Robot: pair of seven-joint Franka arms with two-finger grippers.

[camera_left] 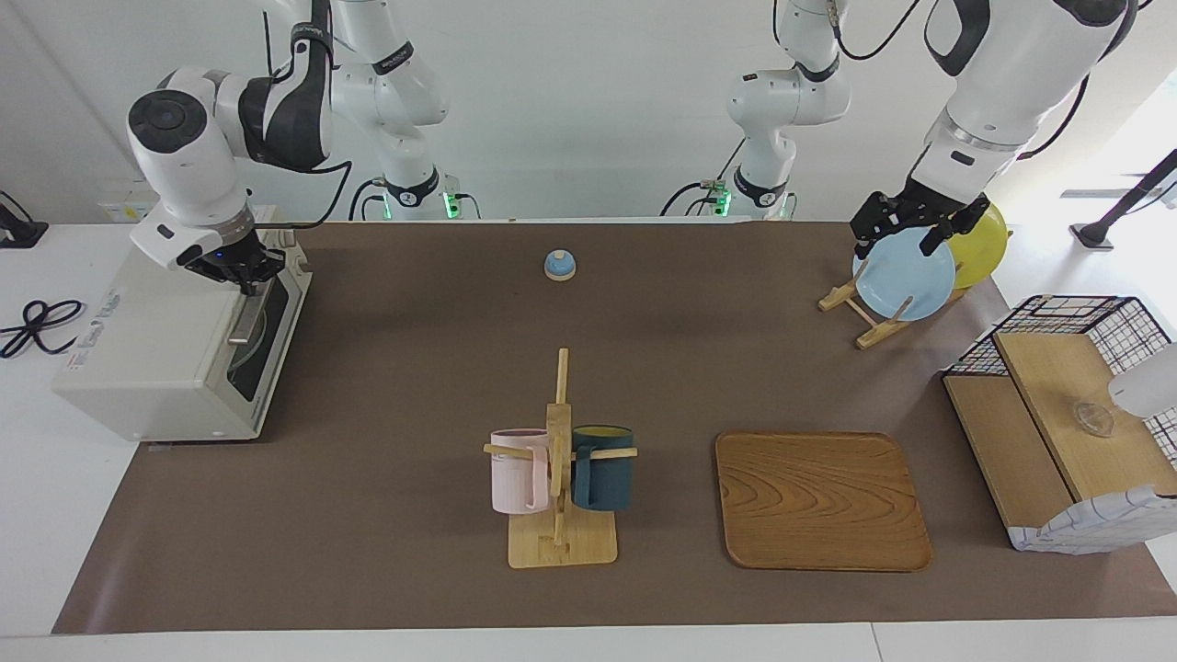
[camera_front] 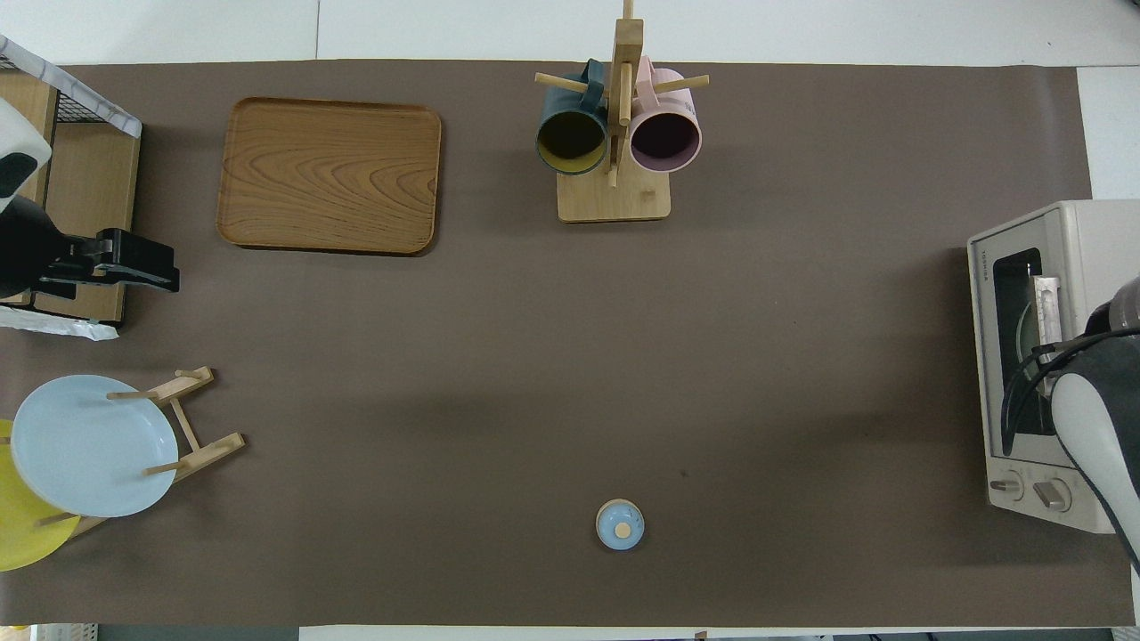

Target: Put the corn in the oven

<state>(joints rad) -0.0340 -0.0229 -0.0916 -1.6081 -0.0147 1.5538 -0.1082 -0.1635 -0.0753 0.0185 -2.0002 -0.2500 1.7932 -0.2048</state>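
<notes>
The off-white oven stands at the right arm's end of the table, and its dark glass door is up and closed. The corn is hidden. My right gripper is shut and sits at the door's top edge, just above the metal bar handle. In the overhead view the right arm's forearm shows, over the oven. My left gripper hangs open in the air by the plate rack and holds nothing. It waits there.
A wooden rack holds a blue plate and a yellow plate at the left arm's end. A wire basket with wooden shelves is beside it. A wooden tray, a mug tree with two mugs and a small blue bell are mid-table.
</notes>
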